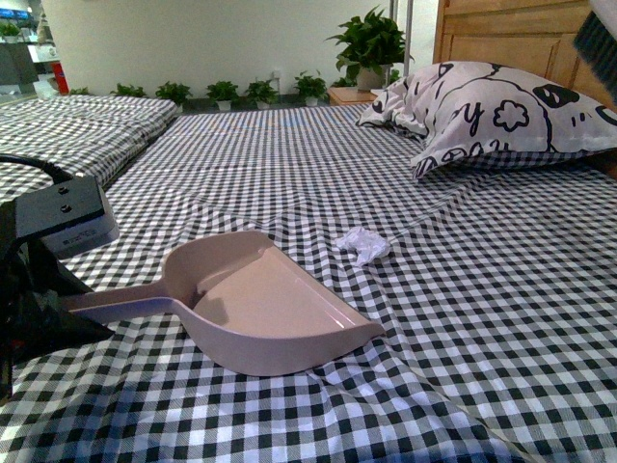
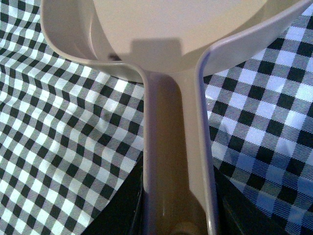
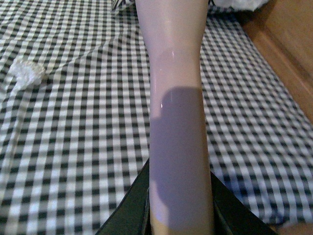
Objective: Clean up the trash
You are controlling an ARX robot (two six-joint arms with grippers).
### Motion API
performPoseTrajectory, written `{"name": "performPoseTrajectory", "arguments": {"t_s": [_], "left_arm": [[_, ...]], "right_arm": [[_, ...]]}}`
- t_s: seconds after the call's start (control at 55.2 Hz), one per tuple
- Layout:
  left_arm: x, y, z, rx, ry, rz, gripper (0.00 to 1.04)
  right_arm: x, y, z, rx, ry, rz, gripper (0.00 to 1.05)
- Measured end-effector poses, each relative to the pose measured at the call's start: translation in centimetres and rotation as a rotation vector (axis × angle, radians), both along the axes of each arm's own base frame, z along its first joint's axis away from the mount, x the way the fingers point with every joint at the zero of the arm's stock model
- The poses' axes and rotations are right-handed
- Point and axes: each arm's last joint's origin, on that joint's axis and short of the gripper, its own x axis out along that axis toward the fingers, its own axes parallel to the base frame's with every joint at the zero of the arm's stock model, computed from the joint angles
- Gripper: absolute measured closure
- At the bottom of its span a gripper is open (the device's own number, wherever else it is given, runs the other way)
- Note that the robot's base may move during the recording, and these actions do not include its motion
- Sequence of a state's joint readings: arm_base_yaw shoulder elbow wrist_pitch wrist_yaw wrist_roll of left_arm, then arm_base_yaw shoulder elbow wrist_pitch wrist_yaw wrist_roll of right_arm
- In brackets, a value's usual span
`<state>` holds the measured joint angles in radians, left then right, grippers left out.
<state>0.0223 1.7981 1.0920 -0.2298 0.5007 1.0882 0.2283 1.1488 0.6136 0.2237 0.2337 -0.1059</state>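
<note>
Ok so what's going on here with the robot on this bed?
The robot is set up to sweep a bit of trash. Its left gripper is shut on the handle of a pink dustpan lying on the checked sheet. Its right gripper is shut on a long pink handle, probably a brush. The crumpled white wad lies on the sheet just off the dustpan's open edge, not yet swept in.

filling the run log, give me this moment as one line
left gripper: shut on dustpan | right gripper: shut on brush | trash wad: on sheet, outside dustpan
</note>
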Motion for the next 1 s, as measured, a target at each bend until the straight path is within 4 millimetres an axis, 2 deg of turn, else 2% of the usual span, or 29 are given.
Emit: {"name": "performPoseTrajectory", "arguments": {"t_s": [0.181, 0.29, 0.435, 0.579, 0.706, 0.869, 0.996], "left_arm": [[0.0, 0.0, 0.0, 0.000, 0.000, 0.000, 0.77], [0.0, 0.0, 0.0, 0.000, 0.000, 0.000, 0.77], [0.0, 0.0, 0.0, 0.000, 0.000, 0.000, 0.77], [0.0, 0.0, 0.0, 0.000, 0.001, 0.000, 0.77], [0.0, 0.0, 0.0, 0.000, 0.001, 0.000, 0.77], [0.0, 0.0, 0.0, 0.000, 0.001, 0.000, 0.77], [0.0, 0.0, 0.0, 0.000, 0.001, 0.000, 0.77]], "right_arm": [[7.2, 1.5, 0.1, -0.049, 0.001, 0.050, 0.85], [12.3, 2.7, -1.7, -0.130, 0.069, 0.060, 0.85], [15.9, 3.2, -4.0, -0.268, 0.125, 0.023, 0.85], [17.7, 2.8, -5.5, -0.370, 0.164, -0.023, 0.85], [18.2, 2.7, -6.8, -0.413, 0.206, -0.014, 0.85], [17.7, 3.7, -8.3, -0.412, 0.276, 0.081, 0.85], [16.4, 5.2, -9.4, -0.384, 0.345, 0.228, 0.85]]}}
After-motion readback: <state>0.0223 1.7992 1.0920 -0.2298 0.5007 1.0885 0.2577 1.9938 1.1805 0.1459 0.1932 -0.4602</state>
